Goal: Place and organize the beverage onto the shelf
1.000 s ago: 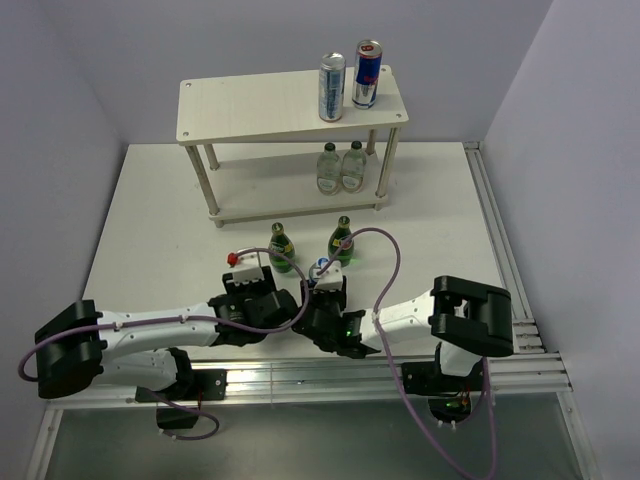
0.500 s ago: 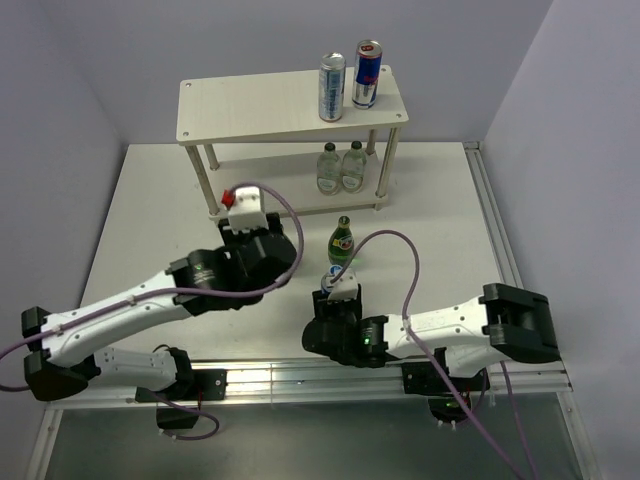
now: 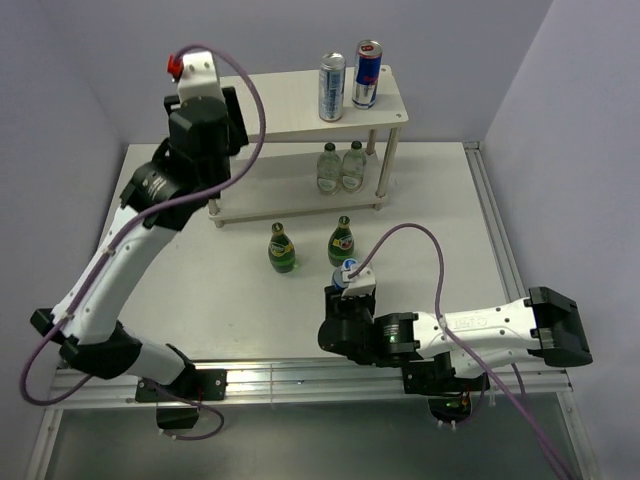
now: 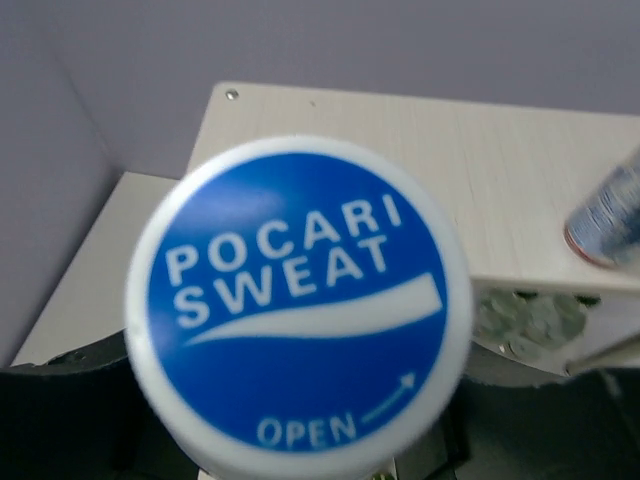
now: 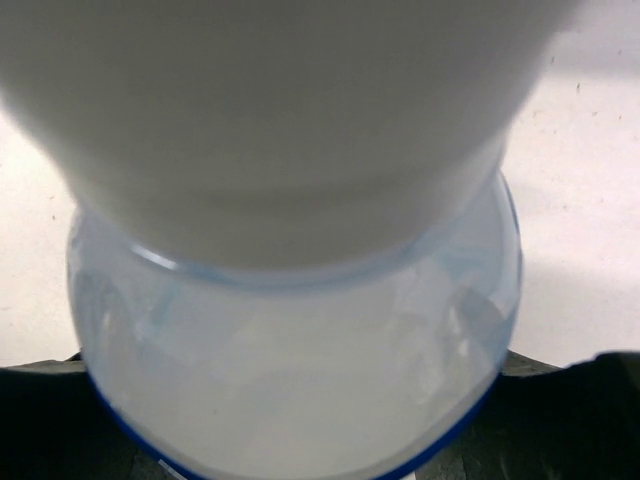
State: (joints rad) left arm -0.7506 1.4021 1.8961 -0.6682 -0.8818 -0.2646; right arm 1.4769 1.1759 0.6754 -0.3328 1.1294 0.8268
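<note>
left tool (image 3: 215,120): blue-capped bottle (image 4: 300,310) | right tool (image 3: 345,290): clear rounded bottle (image 5: 300,370), seemingly plastic

The plastic bottle (image 4: 300,310) in the left wrist view carries white lettering on its blue cap: "POCARI SWEAT" across the cap's middle, and "OPEN" with an arrow (pointing rightward) near the cap's lower edge. Print on the cans (image 3: 332,88) is too small to read.

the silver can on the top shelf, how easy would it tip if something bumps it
The silver can is tall and slim on a narrow base, so it probably tips easily. It stands near the front edge of the shelf and close to the blue can, so once down it might hit that can or roll off.
</note>
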